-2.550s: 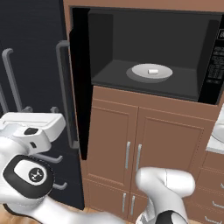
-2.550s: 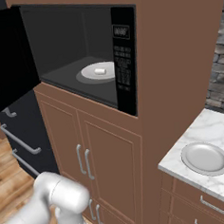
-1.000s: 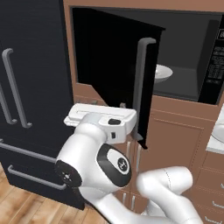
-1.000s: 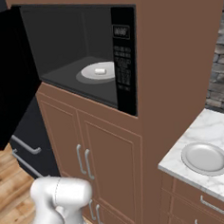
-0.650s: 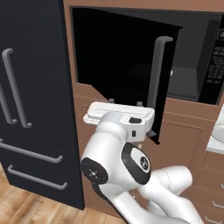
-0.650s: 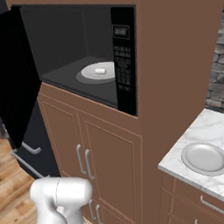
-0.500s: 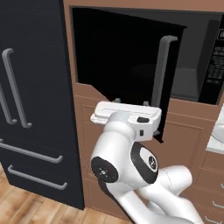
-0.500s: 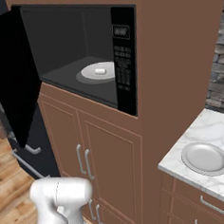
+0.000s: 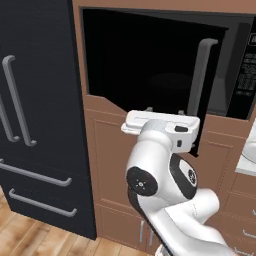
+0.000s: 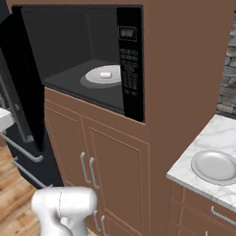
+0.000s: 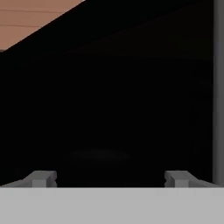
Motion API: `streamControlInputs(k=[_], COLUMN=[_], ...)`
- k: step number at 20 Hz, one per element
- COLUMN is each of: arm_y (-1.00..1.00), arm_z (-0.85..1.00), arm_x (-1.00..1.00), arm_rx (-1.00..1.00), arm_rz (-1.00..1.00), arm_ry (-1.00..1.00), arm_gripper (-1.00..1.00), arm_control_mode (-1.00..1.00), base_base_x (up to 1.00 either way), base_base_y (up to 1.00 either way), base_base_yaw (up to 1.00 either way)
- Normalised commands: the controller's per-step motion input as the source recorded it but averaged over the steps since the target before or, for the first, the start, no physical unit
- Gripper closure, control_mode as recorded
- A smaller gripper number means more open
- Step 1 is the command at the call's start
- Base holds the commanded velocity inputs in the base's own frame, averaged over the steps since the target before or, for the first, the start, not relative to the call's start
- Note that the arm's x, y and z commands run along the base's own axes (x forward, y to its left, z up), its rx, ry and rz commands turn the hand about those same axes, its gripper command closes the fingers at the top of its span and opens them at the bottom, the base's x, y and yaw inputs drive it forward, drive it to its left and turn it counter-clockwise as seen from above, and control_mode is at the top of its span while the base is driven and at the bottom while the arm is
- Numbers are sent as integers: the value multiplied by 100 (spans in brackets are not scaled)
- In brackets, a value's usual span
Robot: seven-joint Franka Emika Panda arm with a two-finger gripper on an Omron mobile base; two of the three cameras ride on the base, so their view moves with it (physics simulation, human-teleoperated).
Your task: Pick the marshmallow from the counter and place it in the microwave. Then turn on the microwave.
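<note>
The marshmallow [image 10: 105, 75] lies on the white round turntable [image 10: 99, 79] inside the microwave [image 10: 92, 57]. The black microwave door [image 9: 145, 65] stands partly swung toward the cavity, its grey vertical handle [image 9: 202, 75] facing me. My gripper [image 9: 164, 110] is open and empty, pressed close against the door's outer face near its lower edge. In the hand view the black door [image 11: 109, 96] is right in front, with the handle [image 11: 217, 87] at the right and my gripper [image 11: 109, 179] spread wide. The keypad [image 10: 128, 64] is on the microwave's right side.
A black fridge [image 9: 35, 115] with long grey handles stands left of the microwave. Brown cabinet doors [image 10: 108, 161] sit below it. The marble counter [image 10: 227, 136] at the right carries a round white plate [image 10: 216, 166]. Wooden floor [image 9: 30, 240] lies below.
The door has swung further toward the microwave's opening, its handle moving right. My hand has followed it to the right, staying against the door. The marshmallow has not moved.
</note>
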Motion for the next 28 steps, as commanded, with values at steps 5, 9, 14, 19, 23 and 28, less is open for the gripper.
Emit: streamControlInputs(k=[5, 9, 14, 19, 23, 28], arm_y=[-35, -34, -37, -33, -30, -27], arm_z=[0, 0, 0, 0, -3, -7], arm_x=[16, 25, 32, 31, 31, 23], arm_rx=[0, 0, 0, 0, 0, 0], arm_rz=[0, 0, 0, 0, 0, 0], arm_ry=[-1, 0, 0, 0, -1, -5], arm_gripper=[-100, -100, -100, -100, -100, -100], arm_control_mode=[-100, -100, -100, -100, -100, -100], base_base_x=[0, 0, 0, 0, 0, 0], base_base_y=[0, 0, 0, 0, 0, 0], base_base_yaw=[0, 0, 0, 0, 0, 0])
